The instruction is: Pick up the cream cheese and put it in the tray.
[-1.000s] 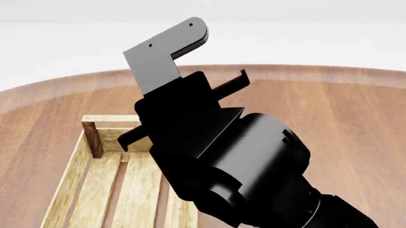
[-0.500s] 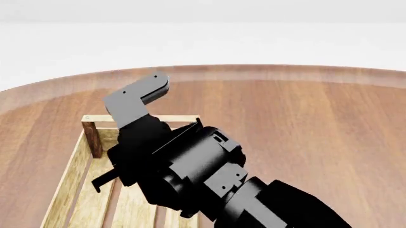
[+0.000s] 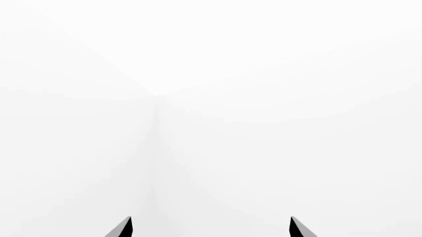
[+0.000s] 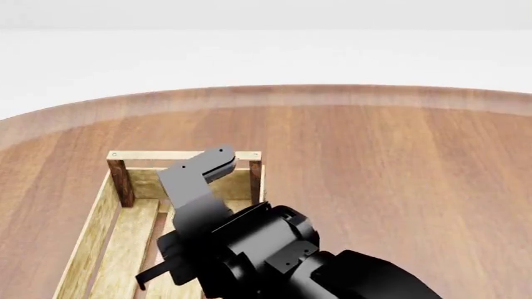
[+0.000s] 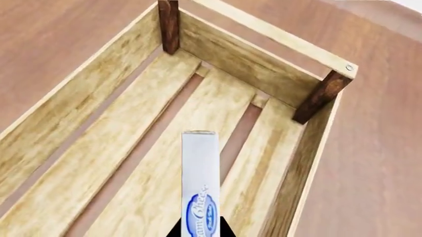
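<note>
Head view, right arm (image 4: 275,255) hiding cream cheese (image 5: 199,187)

Wood, card and black plastic

The tray (image 5: 237,54) is pale, matt, grainy slatted wood with darker brown corner posts. The counter (image 4: 399,162) is reddish-brown wood, smooth with a soft sheen. The cream cheese (image 5: 199,182) looks like smooth white printed card with a blue label. The right hand (image 4: 195,249) is matt black, plastic-looking.

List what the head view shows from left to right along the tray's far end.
Bare wooden table → tray's left corner post → right arm's grey bracket → tray's right corner post → bare table again.
</note>
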